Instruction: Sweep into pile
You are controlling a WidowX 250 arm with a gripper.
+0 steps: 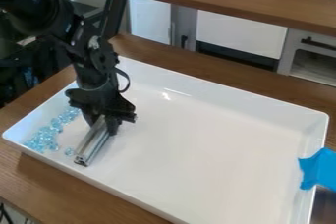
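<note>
My gripper [103, 126] hangs low over the left part of the white tray [216, 83], shut on a silver metal bar [93, 142]. The bar lies on or just above the tray floor, its near end pointing toward the tray's front left edge. To the bar's left, light blue clear beads [46, 137] lie scattered in a band along the tray's left side, from beside the gripper down to the front left corner. One bead [69, 152] sits apart, close to the bar's near end.
The tray's raised walls surround the work area on a wooden table [39, 183]. A blue-gloved hand holds part of its right rim. Behind stand a raised wooden shelf [230, 2] and white cabinets [239, 34].
</note>
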